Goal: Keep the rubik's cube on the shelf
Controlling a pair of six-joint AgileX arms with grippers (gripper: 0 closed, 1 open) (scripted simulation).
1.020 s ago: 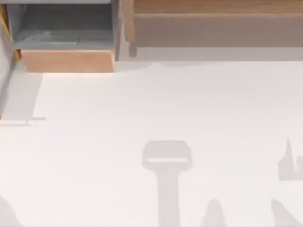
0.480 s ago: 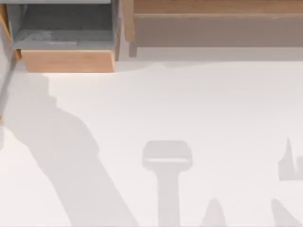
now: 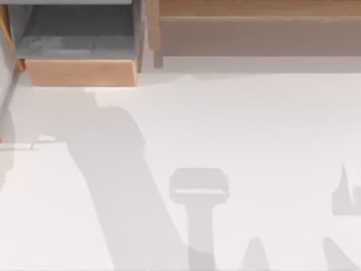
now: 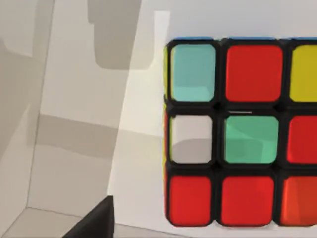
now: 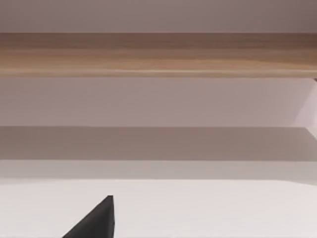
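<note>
A broad grey arm-shaped shadow [image 3: 121, 186] has swung further right across the white table [image 3: 271, 124] since half a second ago, when it lay closer to the left edge; a second ago it was not there at all. The table spreads over most of the top view, pale and flat, with several smaller fixed shadows along its near edge. Along the far right runs the shelf [image 3: 259, 8], a long light-brown wooden ledge with a grey-brown shadow on the table below it; the right wrist view faces it head on [image 5: 158, 54], its wooden top edge running straight across above the shadow. At the far left stands a smaller wooden box [image 3: 82, 72] with a grey inside. The rubik's cube [image 4: 237, 134] appears in the left wrist view, very close to the camera, above the white table surface; its facing side shows red, green, white, yellow and pale blue-green stickers between black edges. Whether the left gripper holds the cube cannot be told, and the pictures do not show how either gripper's jaws stand.
</note>
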